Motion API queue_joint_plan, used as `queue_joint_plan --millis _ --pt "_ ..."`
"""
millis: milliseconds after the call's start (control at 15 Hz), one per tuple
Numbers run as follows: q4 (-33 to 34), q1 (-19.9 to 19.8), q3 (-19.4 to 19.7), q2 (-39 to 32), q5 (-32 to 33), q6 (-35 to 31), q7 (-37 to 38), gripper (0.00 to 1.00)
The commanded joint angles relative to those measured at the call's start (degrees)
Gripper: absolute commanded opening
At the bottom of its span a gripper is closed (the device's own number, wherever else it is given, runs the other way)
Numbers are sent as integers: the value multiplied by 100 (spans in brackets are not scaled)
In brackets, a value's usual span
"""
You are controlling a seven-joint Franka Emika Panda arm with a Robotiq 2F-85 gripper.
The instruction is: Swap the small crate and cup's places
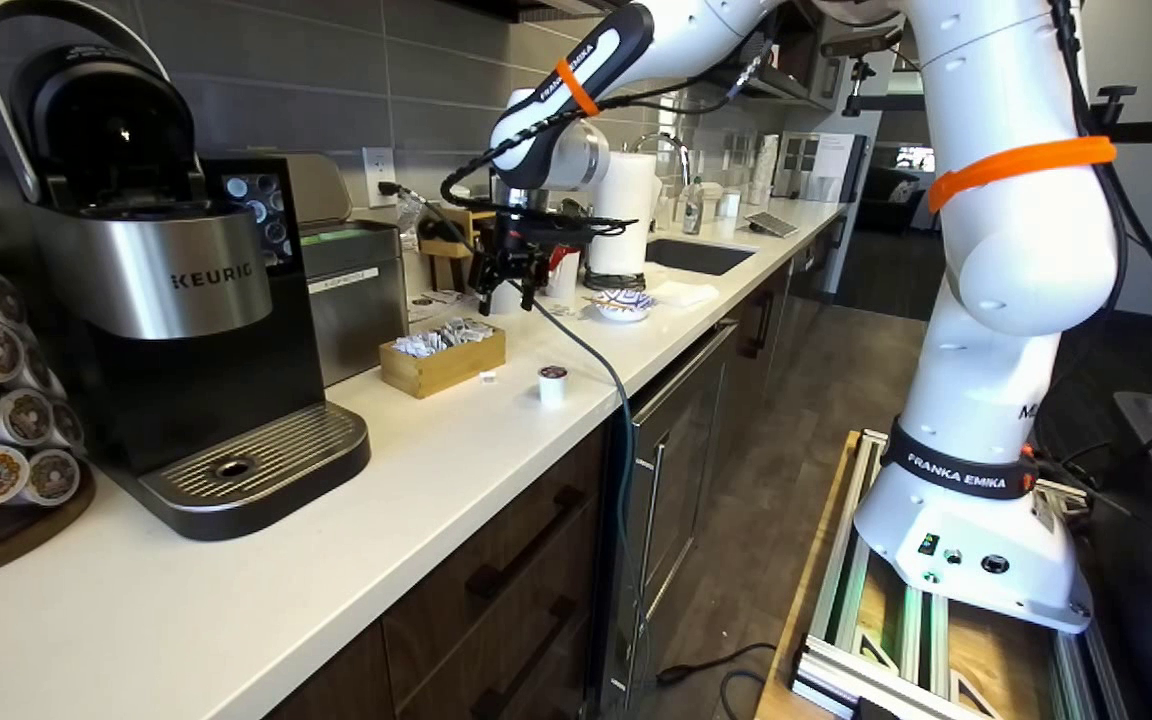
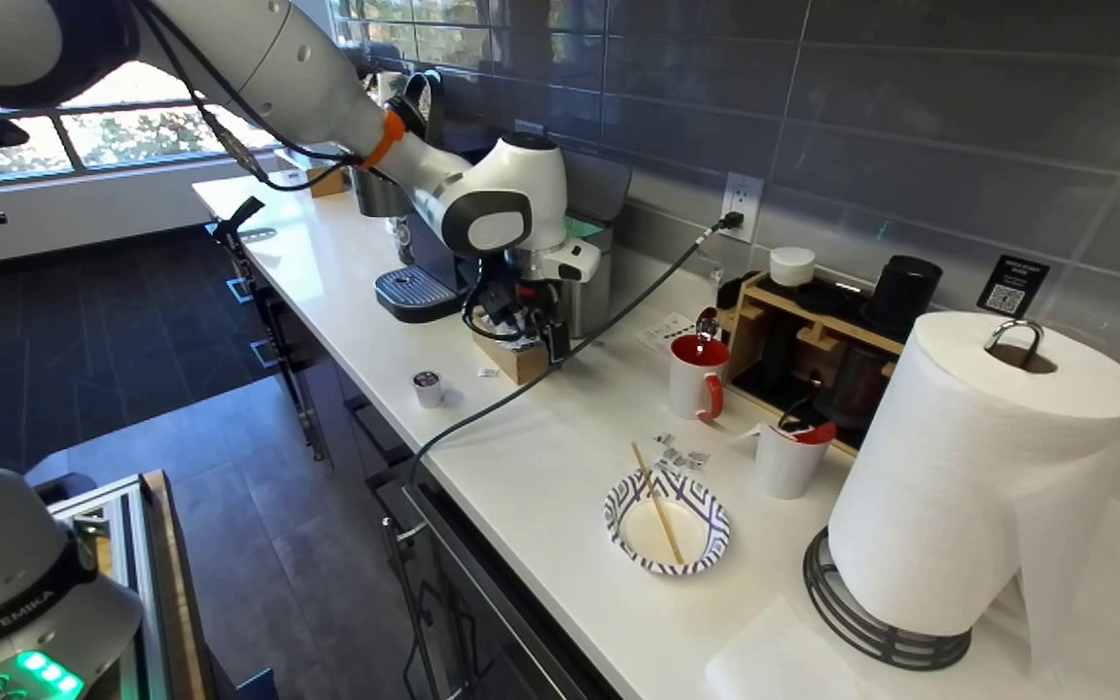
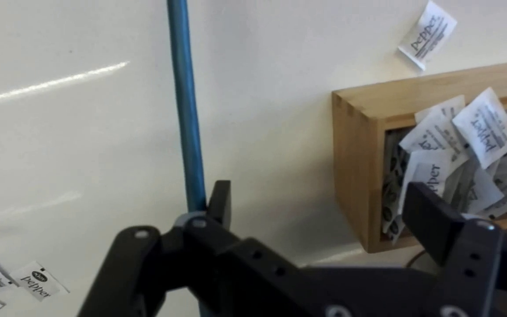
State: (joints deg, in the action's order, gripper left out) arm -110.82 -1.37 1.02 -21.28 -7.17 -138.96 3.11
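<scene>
The small crate (image 1: 458,368) is a light wooden box filled with paper packets, standing upright on the counter in both exterior views. In the wrist view the crate (image 3: 354,171) takes up the right side, its near end wall showing. The cup (image 1: 552,388), small and white with a dark lid, stands upright nearer the counter's front edge; the cup (image 2: 428,391) lies outside the wrist view. Above the counter at the crate's end hangs my gripper (image 1: 507,295), pointing down. The gripper (image 3: 319,198) is open with nothing held; one finger appears over the crate's corner, the other over bare counter.
A blue cable (image 3: 187,110) runs across the counter close by the left finger. A coffee machine (image 1: 166,330) and a grey bin (image 1: 356,300) stand beyond the crate. Mugs (image 2: 696,377), a patterned bowl (image 2: 667,525) and a paper-towel roll (image 2: 978,486) occupy the opposite side.
</scene>
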Motion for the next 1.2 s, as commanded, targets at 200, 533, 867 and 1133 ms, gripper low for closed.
queue_joint_plan --millis 200,533,867,1133 --pt "311 101 14 -307 317 240 109 100" --pt "342 186 12 -385 440 251 153 91" --pt "407 271 27 -468 569 257 250 56" --pt "474 322 11 -526 602 299 275 56"
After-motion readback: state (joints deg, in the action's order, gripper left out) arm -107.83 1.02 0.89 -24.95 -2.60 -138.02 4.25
